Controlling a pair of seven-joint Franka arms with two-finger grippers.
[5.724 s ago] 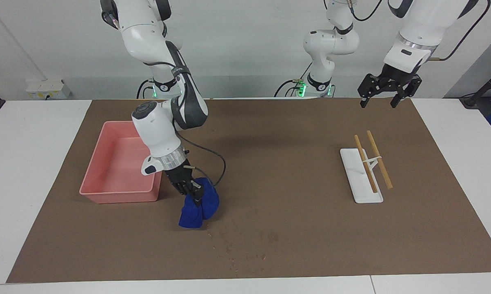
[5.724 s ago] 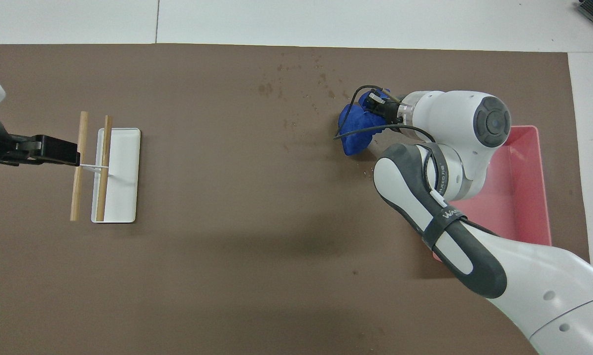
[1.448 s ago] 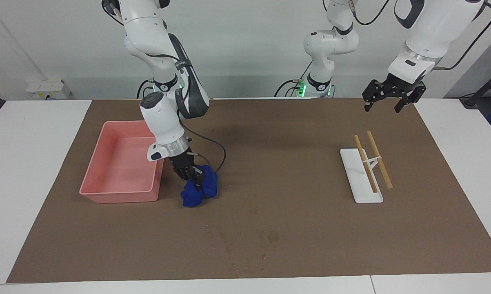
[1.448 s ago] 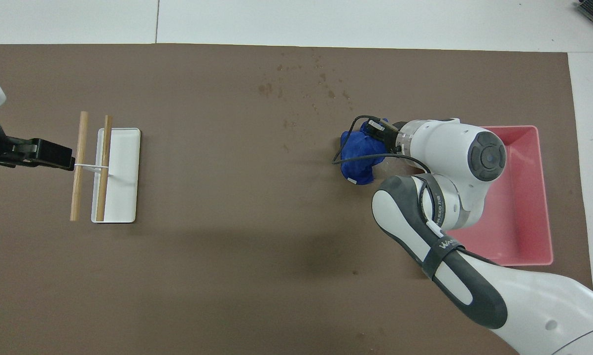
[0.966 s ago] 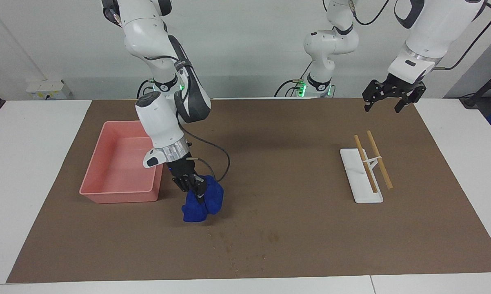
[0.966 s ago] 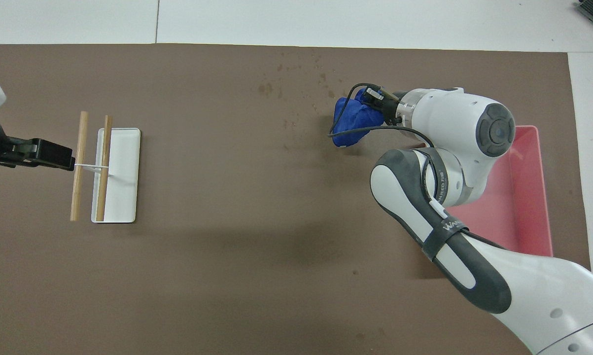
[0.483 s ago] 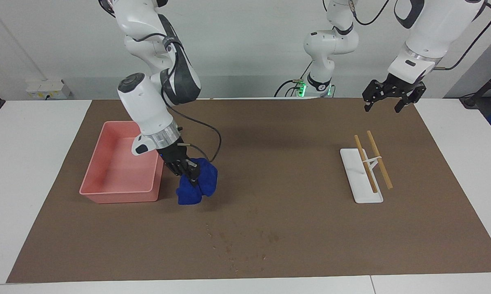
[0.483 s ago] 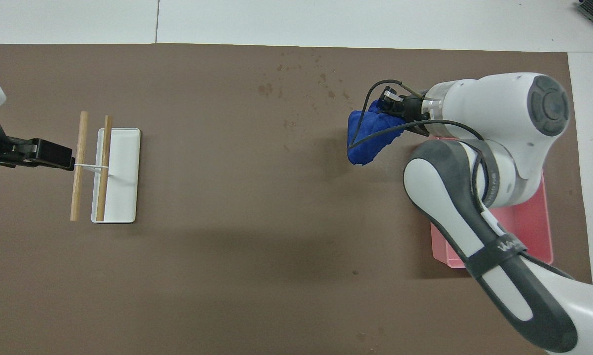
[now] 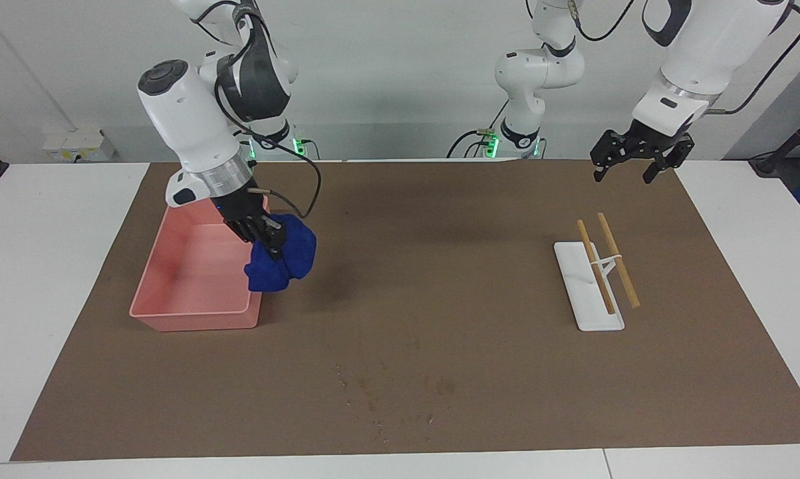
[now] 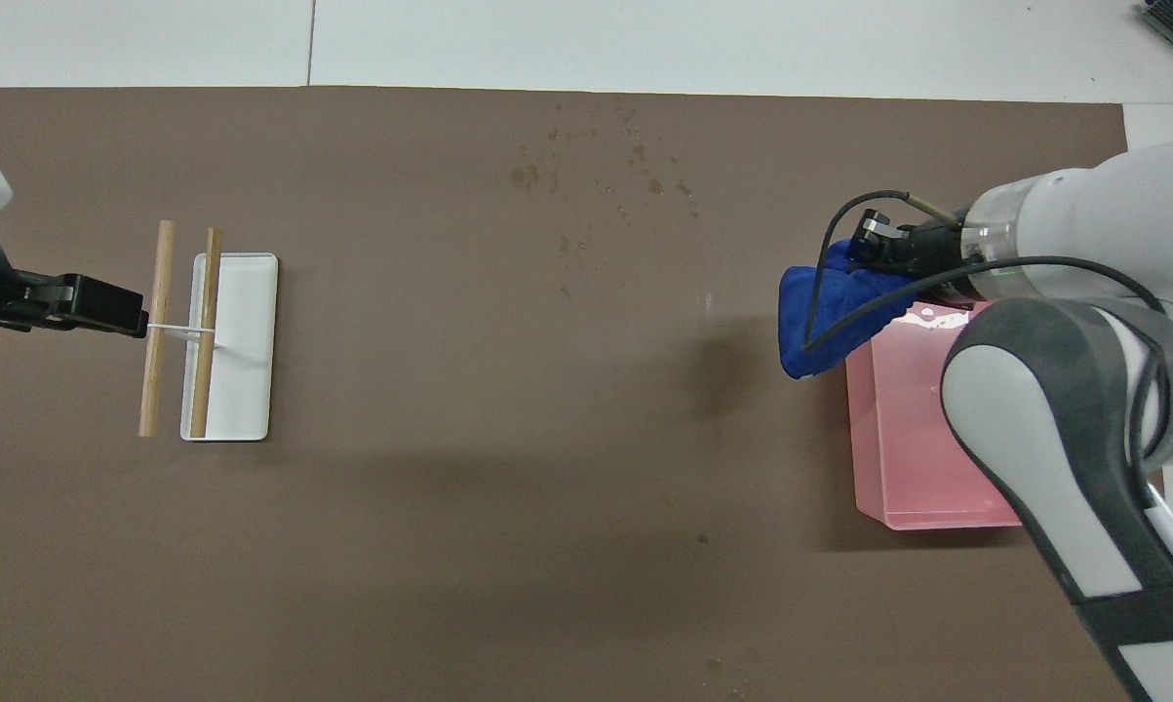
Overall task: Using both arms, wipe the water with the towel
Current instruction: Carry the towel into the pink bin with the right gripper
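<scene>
One blue towel [image 9: 281, 261] is up off the brown mat [image 9: 439, 279] now, and that is the big change: half a second ago the right pincer [image 9: 265, 237] already had it up beside the pink tray's [image 9: 193, 318] corner, well above the mat, and a second ago it was down by the wet marks. Now the right arm has swung up and back toward its own end of the bench [image 9: 54, 279], and the cloth dangles bunched from the closed pincer over the tray's wall on the side toward the mat's middle, clear of the surface. My read: the rubbing is over for the moment and the towel is heading for the tray, either to be dropped or parked. But look at the mat, a scatter of dark wet spots [image 9: 386, 399] remains well away from the robots, so I'd call the wipe only partly done.

The left pincer [image 9: 634, 159] waits in the air over the mat's edge near its base, fingers spread wide, holding nothing, just where it hung a second ago.

Count time:
- one towel
- one pink tray, nothing lying in the part that shows
- one white holder [image 9: 587, 287] toward the left arm's end
- two wooden sticks [image 9: 606, 261] resting on its wire rack
- two arms
- one patch of spots, too many small flecks to number
</scene>
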